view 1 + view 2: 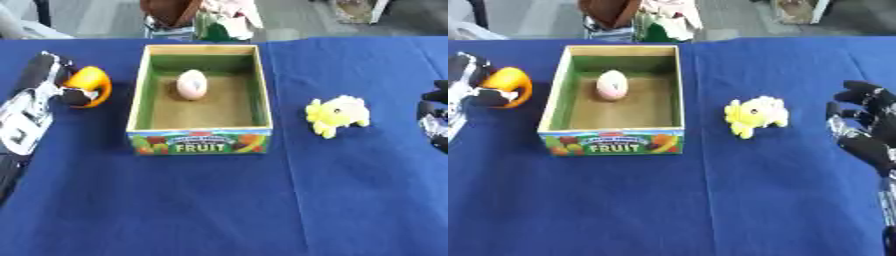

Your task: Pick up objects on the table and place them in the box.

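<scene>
Gripping orange object (90,86) at frame's left edge, left hand (48,85) curls round it; looks rigid, smooth, maybe slippery; yellow plush toy (756,115) right of box (199,136) on bench: soft, light, take round body; right hand (866,127) spread, empty.

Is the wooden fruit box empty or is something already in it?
Not empty. The wooden fruit box holds one pale pink egg-shaped object, lying on its floor towards the far wall.

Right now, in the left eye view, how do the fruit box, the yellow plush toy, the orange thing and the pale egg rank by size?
1. fruit box
2. yellow plush toy
3. orange thing, partly hidden by the left robot hand
4. pale egg
</scene>
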Controlling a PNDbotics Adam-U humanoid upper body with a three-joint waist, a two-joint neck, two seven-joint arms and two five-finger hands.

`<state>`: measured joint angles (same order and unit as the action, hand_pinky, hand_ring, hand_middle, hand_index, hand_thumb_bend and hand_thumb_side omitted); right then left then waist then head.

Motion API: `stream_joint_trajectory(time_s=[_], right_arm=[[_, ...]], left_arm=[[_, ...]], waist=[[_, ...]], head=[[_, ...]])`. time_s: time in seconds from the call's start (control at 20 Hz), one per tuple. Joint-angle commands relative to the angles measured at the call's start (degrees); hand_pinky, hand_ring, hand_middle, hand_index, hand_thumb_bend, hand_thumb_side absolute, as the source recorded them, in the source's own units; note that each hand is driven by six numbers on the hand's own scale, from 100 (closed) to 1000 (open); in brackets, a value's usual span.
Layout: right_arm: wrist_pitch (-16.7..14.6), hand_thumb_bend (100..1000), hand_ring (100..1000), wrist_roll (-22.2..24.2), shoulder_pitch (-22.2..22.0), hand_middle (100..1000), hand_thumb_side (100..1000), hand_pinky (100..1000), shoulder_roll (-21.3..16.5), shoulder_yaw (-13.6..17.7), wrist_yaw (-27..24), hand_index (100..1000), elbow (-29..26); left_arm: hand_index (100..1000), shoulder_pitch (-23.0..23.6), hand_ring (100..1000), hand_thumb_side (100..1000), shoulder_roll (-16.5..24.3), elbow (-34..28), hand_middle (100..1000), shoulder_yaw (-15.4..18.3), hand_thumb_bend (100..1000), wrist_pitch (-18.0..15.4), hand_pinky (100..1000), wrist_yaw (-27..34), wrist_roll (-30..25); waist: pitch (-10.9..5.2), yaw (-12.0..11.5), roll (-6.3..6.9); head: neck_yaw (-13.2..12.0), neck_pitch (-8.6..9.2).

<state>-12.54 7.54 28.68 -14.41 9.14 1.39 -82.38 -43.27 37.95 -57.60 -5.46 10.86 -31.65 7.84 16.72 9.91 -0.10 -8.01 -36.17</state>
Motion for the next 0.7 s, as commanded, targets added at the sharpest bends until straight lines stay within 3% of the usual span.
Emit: stream_joint_trajectory(time_s=[0.05,0.7], right_arm=[[0.1,197,768,-0.1,0.5,606,100,618,-1.3,0.3,-0.1,777,-0.8],[0.2,195,767,0.0,0.4,606,100,618,-1.2,0.2,-0.1,777,-0.9]], left_arm=[[306,-0.1,415,158,2.6,-4.6,122,0.7,498,0.7,403,1.5,1.3],[320,1.2,423,153,4.9,-26.5,138,-1.7,508,-1.0,410,6.5,-0.4]], waist=[[-0.94,-0.1,0.06],[-1.38,-0.1,0.03]], head=[[0.2,0.61],[0.2,0.7]])
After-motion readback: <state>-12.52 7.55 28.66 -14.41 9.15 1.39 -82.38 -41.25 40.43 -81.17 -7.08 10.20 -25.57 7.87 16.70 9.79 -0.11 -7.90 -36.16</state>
